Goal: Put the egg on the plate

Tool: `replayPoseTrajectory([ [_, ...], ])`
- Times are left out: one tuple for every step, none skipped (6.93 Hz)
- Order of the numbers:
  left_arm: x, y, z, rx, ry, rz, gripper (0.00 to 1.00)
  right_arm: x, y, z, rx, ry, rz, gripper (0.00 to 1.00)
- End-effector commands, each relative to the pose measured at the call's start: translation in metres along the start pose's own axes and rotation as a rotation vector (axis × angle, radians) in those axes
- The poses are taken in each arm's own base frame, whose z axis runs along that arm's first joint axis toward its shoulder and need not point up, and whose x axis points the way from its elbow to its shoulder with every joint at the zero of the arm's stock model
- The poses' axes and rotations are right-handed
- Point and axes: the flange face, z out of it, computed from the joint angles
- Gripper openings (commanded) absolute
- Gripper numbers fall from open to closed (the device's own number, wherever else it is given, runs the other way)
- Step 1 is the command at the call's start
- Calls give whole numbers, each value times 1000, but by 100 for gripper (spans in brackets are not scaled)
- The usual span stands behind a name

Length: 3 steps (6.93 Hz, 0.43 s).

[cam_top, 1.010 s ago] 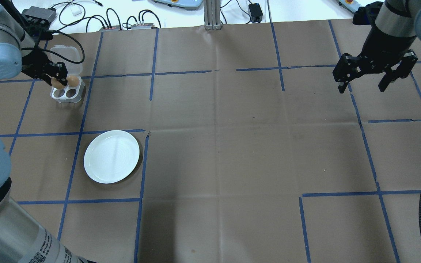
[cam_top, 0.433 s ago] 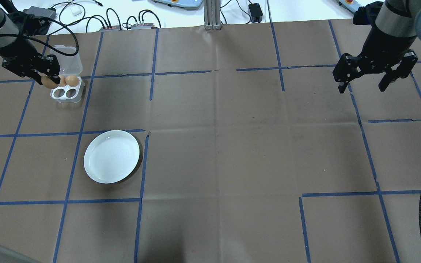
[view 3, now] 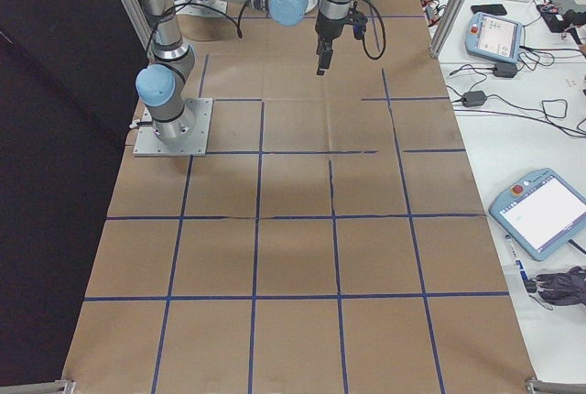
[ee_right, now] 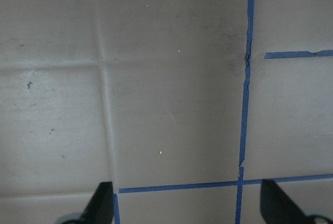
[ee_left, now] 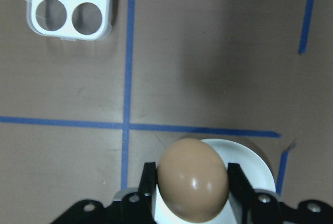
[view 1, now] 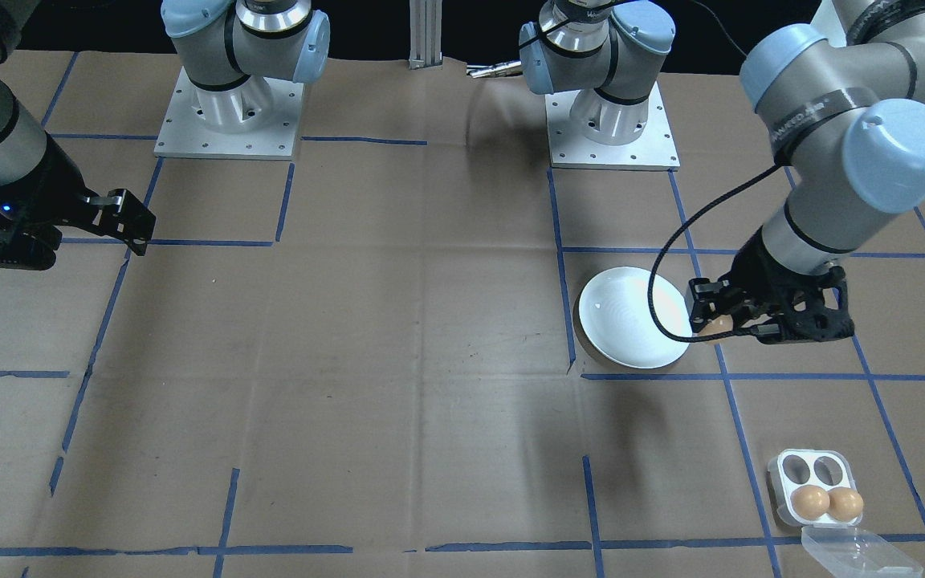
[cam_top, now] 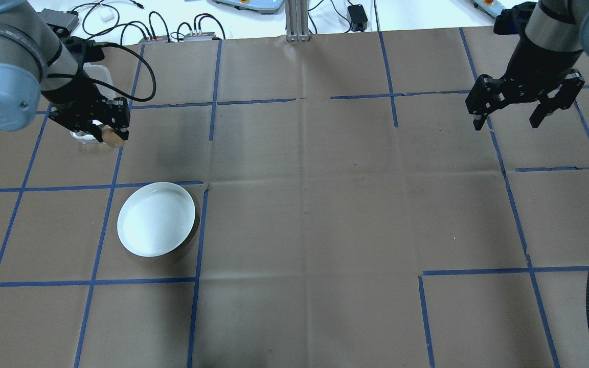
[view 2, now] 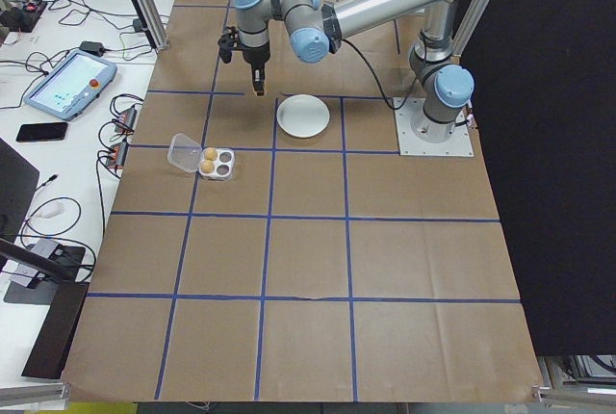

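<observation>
Even overhead light, soft shadows, glare on the plate (cam_top: pixel 156 220), perhaps slight blur.

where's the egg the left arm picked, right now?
In the left hand, the egg is held in the air between the egg tray and the plate; the left wrist view shows it over the plate's near edge.

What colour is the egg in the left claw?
Light brown egg; clearest in the left wrist view.

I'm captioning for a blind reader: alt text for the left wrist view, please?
The left gripper holds a brown egg above the white plate. At top left, an egg tray holds two eggs and two empty cups.
</observation>
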Motion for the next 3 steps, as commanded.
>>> replayPoseTrajectory([
  [14,28,67,-97,10,11,0,0,0,0,-1,0,0,100],
  [15,34,101,-87,7,6,0,0,0,0,-1,0,0,100],
  [16,44,128,-76,3,11,0,0,0,0,-1,0,0,100],
])
